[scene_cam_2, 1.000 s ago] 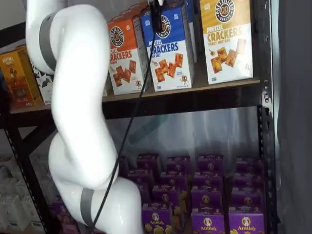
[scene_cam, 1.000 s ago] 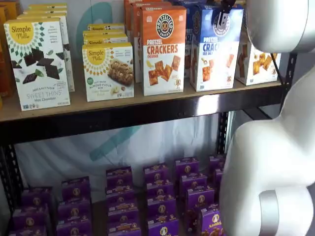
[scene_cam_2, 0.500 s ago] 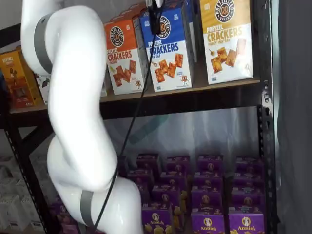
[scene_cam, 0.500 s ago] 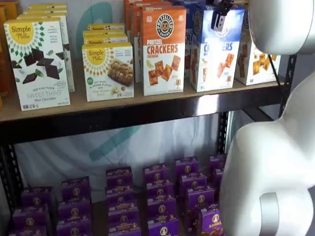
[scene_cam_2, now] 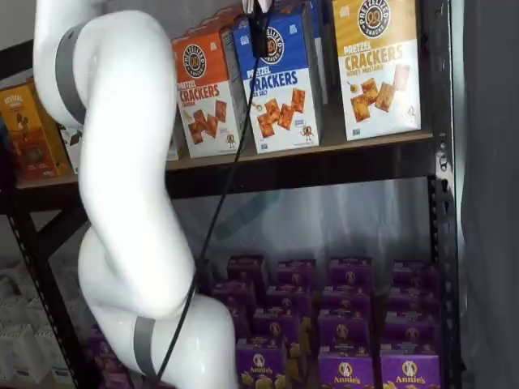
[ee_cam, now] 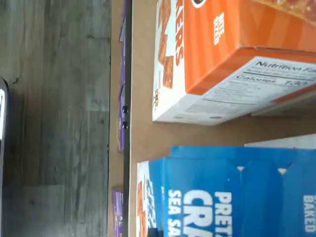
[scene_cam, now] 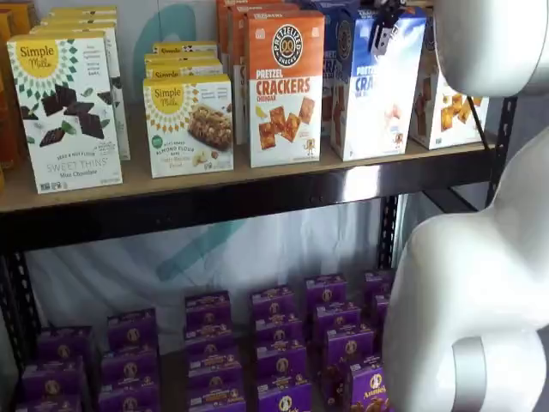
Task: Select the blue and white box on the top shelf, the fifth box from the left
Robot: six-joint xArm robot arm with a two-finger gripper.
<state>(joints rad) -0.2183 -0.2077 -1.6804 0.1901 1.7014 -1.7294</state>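
Shelf views, blue and white box (scene_cam_2: 284, 81) reading "PRETZEL CRACKERS SEA SALT"

Tan wooden top shelf (scene_cam: 257, 176), glossy metal rail (scene_cam: 283, 193).

orange cheddar box (scene_cam: 285, 86), purple boxes (scene_cam: 279, 343) below

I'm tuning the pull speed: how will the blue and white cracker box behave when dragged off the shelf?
The blue and white box is tall on a narrow base, so it probably tips easily. Thin cardboard likely dents under squeeze. Its glossy faces may slip along the top shelf.
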